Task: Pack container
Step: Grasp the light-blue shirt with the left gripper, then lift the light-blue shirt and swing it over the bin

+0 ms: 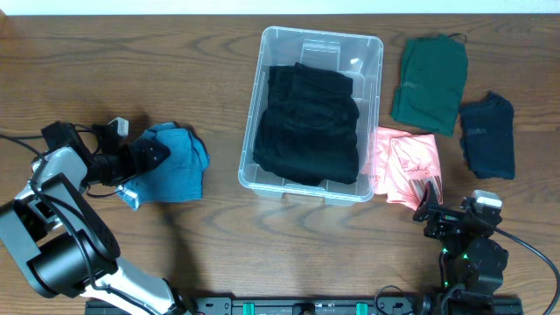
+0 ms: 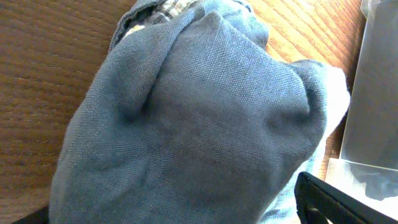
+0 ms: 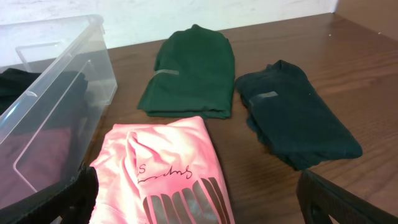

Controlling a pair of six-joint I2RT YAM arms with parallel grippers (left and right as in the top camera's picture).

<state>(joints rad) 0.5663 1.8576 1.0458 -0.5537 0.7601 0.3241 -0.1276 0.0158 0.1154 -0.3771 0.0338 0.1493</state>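
Note:
The clear plastic container (image 1: 374,54) stands at the middle back with a folded black garment (image 1: 308,122) inside; its wall shows in the right wrist view (image 3: 56,93). My left gripper (image 1: 150,156) is at the left edge of a blue garment (image 1: 179,162). Its jaws are open with the bunched blue cloth (image 2: 199,124) between them. My right gripper (image 1: 435,213) is open and empty at the near edge of a folded pink garment (image 1: 404,162), also seen in the right wrist view (image 3: 168,168). A green garment (image 1: 429,80) and a navy garment (image 1: 487,133) lie at the right.
The green garment (image 3: 189,71) and the navy garment (image 3: 292,115) lie side by side on the wooden table beyond the pink one. The container's right wall stands just left of the pink garment. The table's front edge is close behind both arms.

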